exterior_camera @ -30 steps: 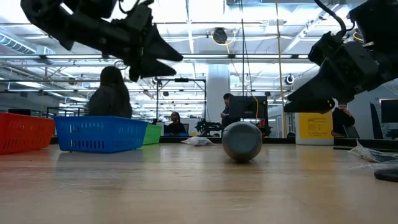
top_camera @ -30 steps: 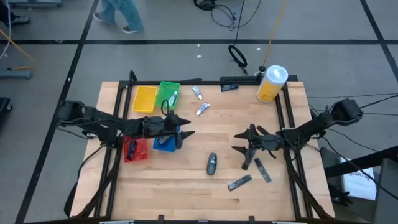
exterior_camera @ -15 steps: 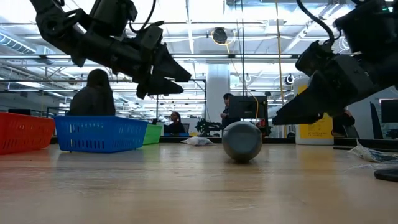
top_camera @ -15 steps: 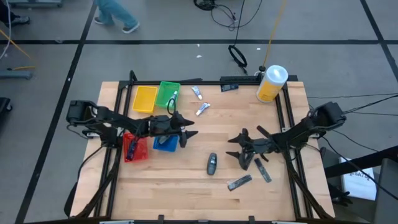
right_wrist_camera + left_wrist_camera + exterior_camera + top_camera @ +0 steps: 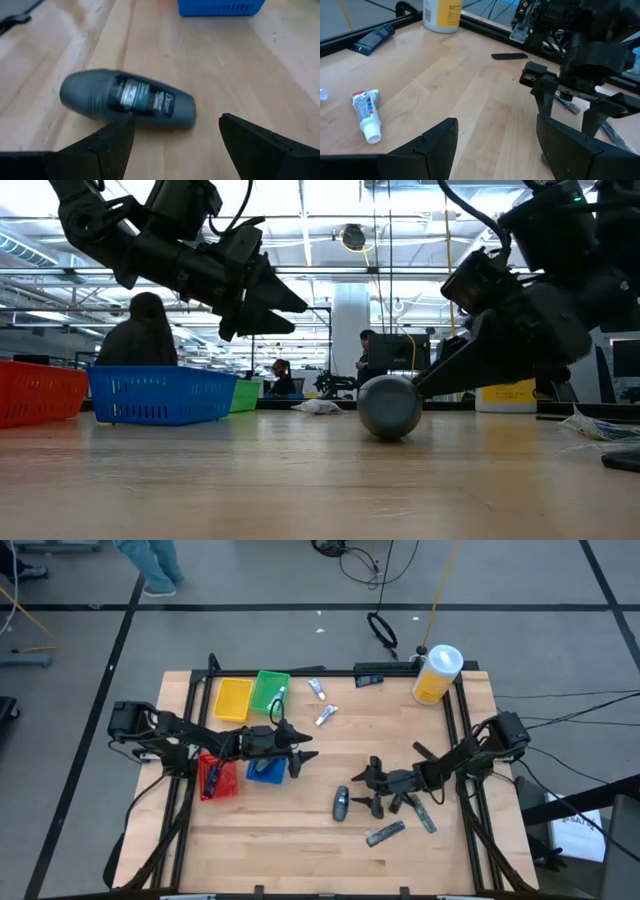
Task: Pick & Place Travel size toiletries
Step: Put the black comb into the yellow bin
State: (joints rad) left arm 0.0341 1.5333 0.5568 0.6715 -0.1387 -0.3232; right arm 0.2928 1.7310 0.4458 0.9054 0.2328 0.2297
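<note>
Right gripper [image 5: 368, 790] is held low over mid-table, fingers spread wide and empty, just right of the grey deodorant [image 5: 341, 802], which lies on the wood untouched. Left gripper [image 5: 300, 755] is raised beside the blue tray [image 5: 266, 771], fingers wide apart, nothing held. Two tubes [image 5: 322, 715] lie far of centre; flat dark pieces [image 5: 385, 833] lie near-right.
</note>
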